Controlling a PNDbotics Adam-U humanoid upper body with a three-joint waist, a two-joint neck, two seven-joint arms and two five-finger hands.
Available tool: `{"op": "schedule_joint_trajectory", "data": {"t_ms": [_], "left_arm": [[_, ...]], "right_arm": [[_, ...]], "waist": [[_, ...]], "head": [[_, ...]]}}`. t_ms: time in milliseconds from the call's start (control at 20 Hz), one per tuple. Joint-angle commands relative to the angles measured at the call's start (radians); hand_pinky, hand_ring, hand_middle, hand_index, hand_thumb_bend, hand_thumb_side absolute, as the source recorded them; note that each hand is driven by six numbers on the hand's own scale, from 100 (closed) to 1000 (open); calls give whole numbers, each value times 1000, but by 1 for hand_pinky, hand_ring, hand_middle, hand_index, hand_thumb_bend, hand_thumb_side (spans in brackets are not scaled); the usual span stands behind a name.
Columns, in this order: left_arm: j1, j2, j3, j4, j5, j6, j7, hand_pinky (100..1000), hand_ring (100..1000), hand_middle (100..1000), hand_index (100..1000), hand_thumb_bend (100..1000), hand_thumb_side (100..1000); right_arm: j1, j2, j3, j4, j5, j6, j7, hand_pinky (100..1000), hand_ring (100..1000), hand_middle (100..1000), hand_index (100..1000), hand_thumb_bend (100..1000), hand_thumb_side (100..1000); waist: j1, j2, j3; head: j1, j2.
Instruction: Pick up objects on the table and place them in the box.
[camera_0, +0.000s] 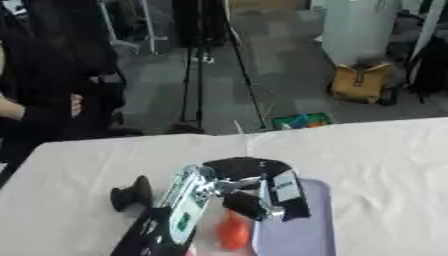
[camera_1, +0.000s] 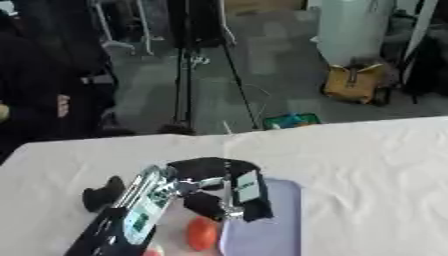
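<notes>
The left robot hand (camera_0: 262, 192) hangs over the lavender box (camera_0: 302, 230), fingers spread, apparently empty; beside it an orange object (camera_0: 233, 232) stands long axis upright.

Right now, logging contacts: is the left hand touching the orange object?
Cannot tell. In the right eye view the left hand hangs above the orange object, overlapping its top; neither view shows contact or gap.

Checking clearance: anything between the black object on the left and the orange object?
Yes, the left hand's arm crosses between black object and orange object, clearest in the left eye view.
</notes>
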Motion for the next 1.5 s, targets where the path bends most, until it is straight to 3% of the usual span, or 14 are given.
{"op": "schedule_joint_trajectory", "data": {"t_ms": [50, 150, 200, 250, 600, 900, 1100, 1150, 1300, 1350, 1500], "left_arm": [[-23, 10, 5, -18, 20, -85, -108, 1000, 1000, 1000, 1000, 401, 1000], [-24, 12, 4, -16, 29, -90, -126, 1000, 1000, 1000, 1000, 624, 1000], [-25, 13, 5, -13, 36, -95, -140, 1000, 1000, 1000, 1000, 624, 1000], [-26, 14, 7, -12, 42, -97, -151, 1000, 1000, 1000, 1000, 704, 1000], [-32, 22, 17, -15, 88, -103, -164, 1000, 1000, 1000, 1000, 731, 1000], [-35, 26, 24, -30, 118, -106, -169, 1000, 1000, 1000, 1000, 685, 1000], [-46, 51, 44, -132, 199, -97, -180, 1000, 1000, 1000, 1000, 607, 1000], [-53, 66, 52, -172, 240, -88, -182, 1000, 1000, 1000, 1000, 556, 1000], [-67, 112, 70, -274, 371, -43, -189, 1000, 1000, 1000, 1000, 514, 1000], [-74, 121, 77, -302, 413, -30, -179, 1000, 1000, 1000, 1000, 421, 1000], [-97, 182, 123, -420, 758, 40, 30, 1000, 1000, 991, 1000, 370, 1000]], "right_arm": [[-6, -19, 0, -17, 2, 3, 0, 645, 751, 594, 721, 100, 446], [-6, -20, 0, -17, 2, 4, 0, 646, 752, 594, 720, 100, 446], [-6, -20, 1, -17, 2, 4, 0, 646, 752, 594, 720, 100, 446], [-6, -20, 1, -17, 1, 4, 0, 646, 752, 593, 720, 100, 446], [-6, -20, 2, -17, 1, 5, 3, 646, 753, 593, 718, 100, 446], [-5, -21, 2, -17, -1, 5, 2, 647, 754, 593, 716, 100, 449], [1, -26, 0, -17, -2, -1, -1, 646, 753, 593, 716, 100, 451], [5, -28, -1, -17, -2, -1, -2, 646, 753, 593, 716, 100, 450], [10, -32, -1, -17, -1, 1, -6, 646, 753, 593, 716, 100, 449], [11, -32, -1, -17, -1, 2, -7, 645, 752, 593, 715, 100, 447], [18, -38, -2, -17, -6, 1, -14, 644, 752, 593, 714, 100, 447]], "waist": [[-9, -16, 0], [-9, -17, -1], [-9, -17, -1], [-9, -17, -1], [-9, -17, 2], [-12, -19, 4], [-14, -27, 11], [-13, -32, 15], [-11, -41, 22], [-11, -45, 24], [-14, -59, 37]], "head": [[-1, -7], [-2, -6], [-2, -6], [-3, -6], [-10, -2], [-15, -4], [-24, 12], [-26, 19], [-30, 31], [-31, 35], [-35, 49]]}}
